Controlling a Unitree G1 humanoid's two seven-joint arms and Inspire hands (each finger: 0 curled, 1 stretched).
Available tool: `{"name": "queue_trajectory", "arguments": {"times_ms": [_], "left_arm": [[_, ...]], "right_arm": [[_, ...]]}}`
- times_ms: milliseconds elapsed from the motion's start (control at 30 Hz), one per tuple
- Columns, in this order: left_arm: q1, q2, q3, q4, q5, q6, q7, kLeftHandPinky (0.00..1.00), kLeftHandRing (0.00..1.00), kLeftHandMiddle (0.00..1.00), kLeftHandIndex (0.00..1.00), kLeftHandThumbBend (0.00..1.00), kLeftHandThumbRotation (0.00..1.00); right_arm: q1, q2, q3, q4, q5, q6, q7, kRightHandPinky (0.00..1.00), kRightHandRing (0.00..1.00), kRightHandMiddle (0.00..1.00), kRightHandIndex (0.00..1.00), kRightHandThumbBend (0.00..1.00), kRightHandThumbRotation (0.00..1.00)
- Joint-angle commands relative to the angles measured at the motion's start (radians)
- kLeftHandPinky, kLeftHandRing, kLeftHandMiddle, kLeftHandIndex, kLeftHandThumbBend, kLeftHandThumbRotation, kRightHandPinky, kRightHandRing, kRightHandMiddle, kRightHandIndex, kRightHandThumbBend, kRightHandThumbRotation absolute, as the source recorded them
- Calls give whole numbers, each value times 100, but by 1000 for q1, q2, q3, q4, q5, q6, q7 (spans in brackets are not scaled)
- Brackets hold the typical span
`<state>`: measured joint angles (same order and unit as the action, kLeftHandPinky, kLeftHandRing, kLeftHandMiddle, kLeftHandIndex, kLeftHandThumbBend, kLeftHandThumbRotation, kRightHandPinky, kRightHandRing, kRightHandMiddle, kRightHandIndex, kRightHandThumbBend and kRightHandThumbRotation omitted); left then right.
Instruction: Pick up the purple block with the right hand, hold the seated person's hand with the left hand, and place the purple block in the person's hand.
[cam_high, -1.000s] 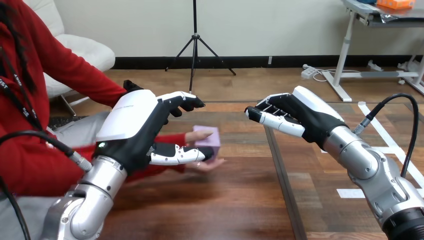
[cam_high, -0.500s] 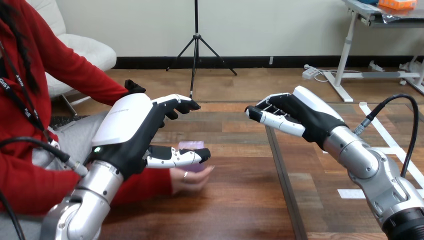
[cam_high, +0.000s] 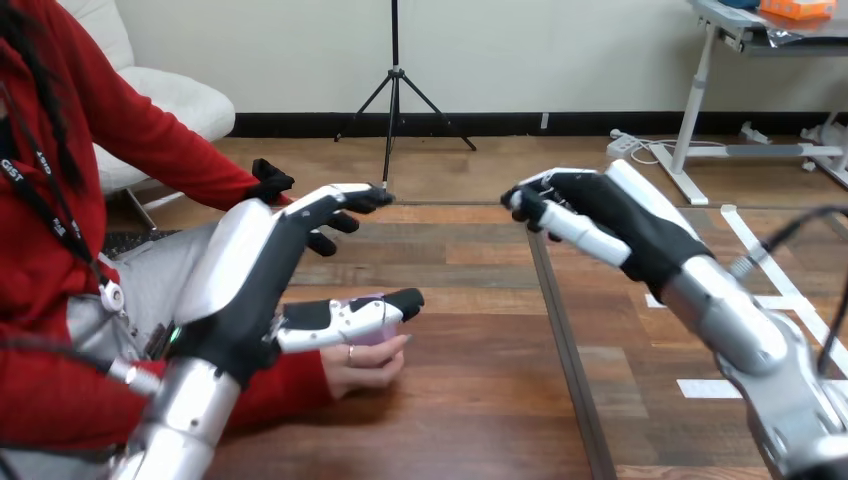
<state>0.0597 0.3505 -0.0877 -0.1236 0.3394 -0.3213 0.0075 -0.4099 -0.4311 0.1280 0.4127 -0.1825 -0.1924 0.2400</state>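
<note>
The purple block (cam_high: 378, 333) lies in the person's hand (cam_high: 366, 366), low over the table at centre left, and the fingers of that hand close round it. Most of the block is hidden behind my left thumb. My left hand (cam_high: 258, 272) hovers just above and to the left of the person's hand, open, fingers stretched toward the table's middle and thumb (cam_high: 345, 317) lying over the block. I cannot tell whether the thumb touches the block. My right hand (cam_high: 607, 212) is raised at the right, apart from the block, open with relaxed fingers pointing left and nothing in it.
The wooden table (cam_high: 470, 400) has a seam (cam_high: 562, 340) running down its middle and white tape marks (cam_high: 704, 387) at the right. The person's red-sleeved arm (cam_high: 150, 130) reaches along the left side.
The person's hand has drawn the purple block down and to the left, nearer the front edge. My left hand has tipped and risen slightly. My right hand has risen a little.
</note>
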Motion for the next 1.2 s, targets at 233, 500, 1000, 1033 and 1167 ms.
{"name": "queue_trajectory", "arguments": {"times_ms": [233, 500, 1000, 1033, 1167], "left_arm": [[64, -102, 55, 113, -288, -278, 3, 70, 77, 79, 76, 79, 69], [108, -131, 47, 139, -349, -351, -12, 68, 75, 75, 73, 81, 84], [159, -160, 29, 186, -497, -355, -121, 63, 72, 72, 69, 74, 88], [162, -164, 29, 187, -506, -351, -126, 63, 72, 71, 69, 74, 88], [163, -177, 30, 194, -528, -343, -146, 62, 71, 71, 69, 70, 87]], "right_arm": [[302, 120, -112, -396, 259, -13, -25, 66, 74, 76, 79, 90, 100], [445, 183, -110, -525, 348, -56, -32, 69, 76, 79, 83, 92, 100], [630, 281, -85, -628, 404, -129, -22, 72, 77, 80, 84, 95, 100], [643, 288, -82, -634, 411, -128, -19, 72, 77, 80, 84, 95, 100], [676, 306, -75, -653, 425, -124, -16, 70, 76, 80, 84, 94, 100]]}}
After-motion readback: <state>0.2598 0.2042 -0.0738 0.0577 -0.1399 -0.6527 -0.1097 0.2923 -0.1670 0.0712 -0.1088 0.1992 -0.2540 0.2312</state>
